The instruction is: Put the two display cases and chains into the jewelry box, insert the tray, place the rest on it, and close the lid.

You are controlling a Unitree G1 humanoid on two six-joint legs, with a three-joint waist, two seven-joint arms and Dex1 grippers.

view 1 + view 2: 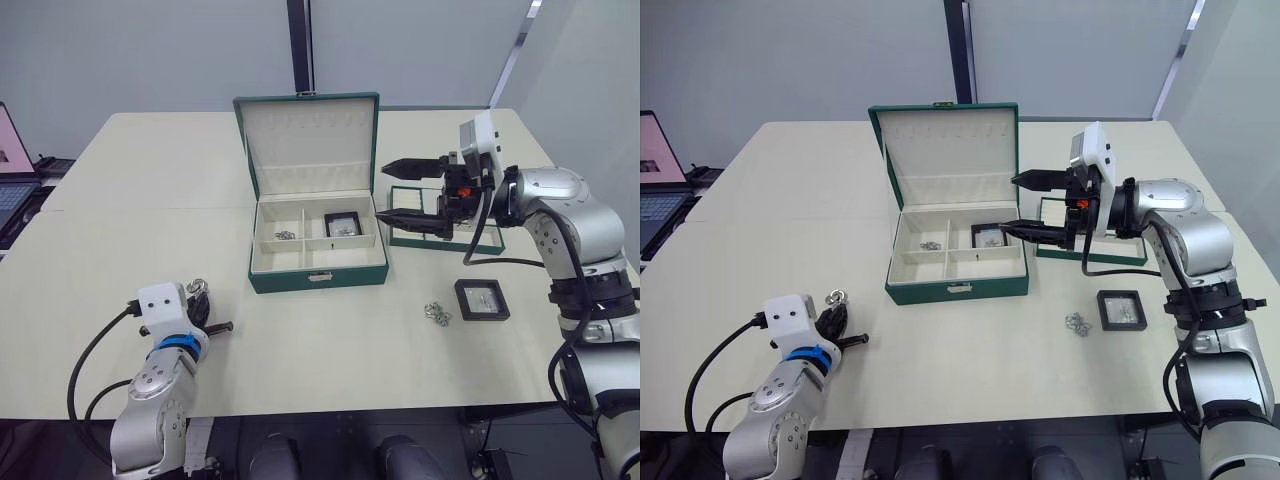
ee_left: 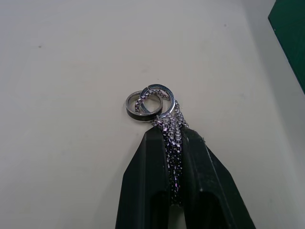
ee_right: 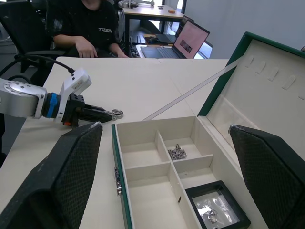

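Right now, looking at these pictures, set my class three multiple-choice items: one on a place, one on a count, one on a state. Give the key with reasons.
1. Where is the display case that is not in the box?
A. on the table by the right arm
B. on the tray
C. in the left fingers

2. How many display cases are in the box?
A. none
B. one
C. two

3. What is the left gripper doing?
A. hanging open
B. shut on a chain
C. shut on the lid

Key:
1 A: the outside case lies on the table, beside a loose chain.
2 B: a single case sits in the box.
3 B: the left gripper pinches a chain with rings.
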